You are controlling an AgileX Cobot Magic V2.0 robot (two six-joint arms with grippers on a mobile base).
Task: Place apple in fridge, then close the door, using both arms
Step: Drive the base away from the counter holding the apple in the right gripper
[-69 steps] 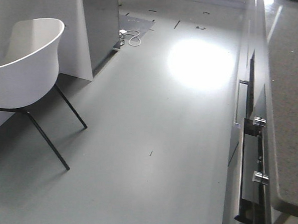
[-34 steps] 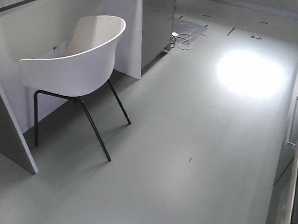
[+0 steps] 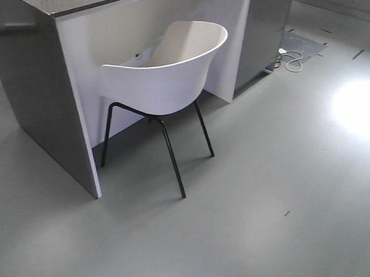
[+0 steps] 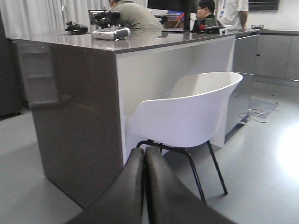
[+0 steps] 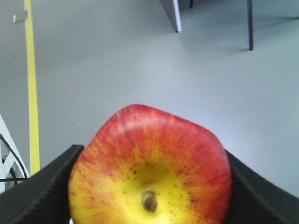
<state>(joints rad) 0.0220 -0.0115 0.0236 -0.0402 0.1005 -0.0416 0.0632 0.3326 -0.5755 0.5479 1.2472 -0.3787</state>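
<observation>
The apple [image 5: 149,163], red with a yellow patch round its stem end, fills the lower middle of the right wrist view. My right gripper [image 5: 152,156] is shut on it, one black finger [image 5: 42,186] at its left and the other finger [image 5: 254,191] at its right, above bare grey floor. In the left wrist view my left gripper [image 4: 145,154] is shut with nothing between its two dark fingers, which press together and point toward a chair. The fridge and the door are out of view. Neither arm shows in the front view.
A white shell chair [image 3: 169,75] on black legs stands tucked against a grey counter island [image 3: 39,87]. The same chair [image 4: 196,112] and island [image 4: 74,107] lie close ahead of the left gripper. People sit behind the counter. A cable [image 3: 293,57] lies on the floor, and yellow tape [image 5: 32,93] runs along it.
The front view has swung left. The chair slid from the left edge toward the middle, the counter island came in at left, and the cabinet with chrome handles left the frame at right.
</observation>
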